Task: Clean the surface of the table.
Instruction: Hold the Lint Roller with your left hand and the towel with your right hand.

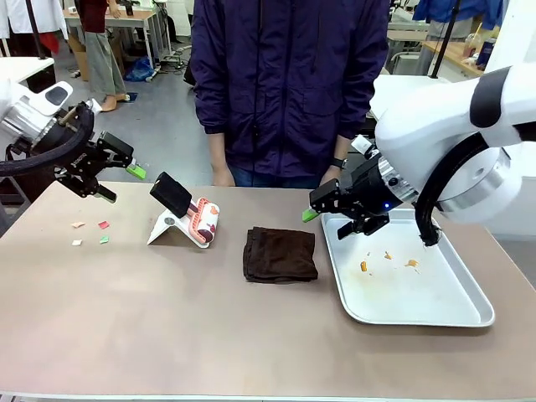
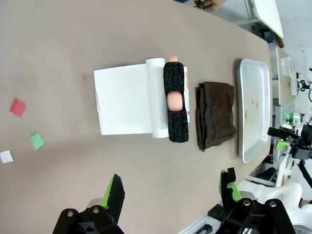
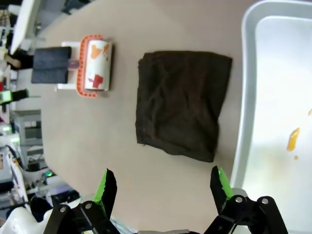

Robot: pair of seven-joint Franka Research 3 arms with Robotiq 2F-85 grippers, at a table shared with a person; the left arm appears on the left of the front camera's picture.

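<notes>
Both jaws gape over the matte beige-brown table (image 1: 167, 335) dotted with scraps (image 1: 103, 224).

I'm getting bright, even light from overhead. The surface (image 1: 167, 327) reads flat and matte, and shadows are soft and short, just a thin dark line under the cloth (image 1: 280, 255). The tray (image 1: 435, 297) carries a mild sheen in the front view and washes out to near white in my right wrist view. The front view is sharp. Both wrist views bow the surface's edges, and the left tool (image 2: 170, 187) looks slightly soft near the lens.
</notes>
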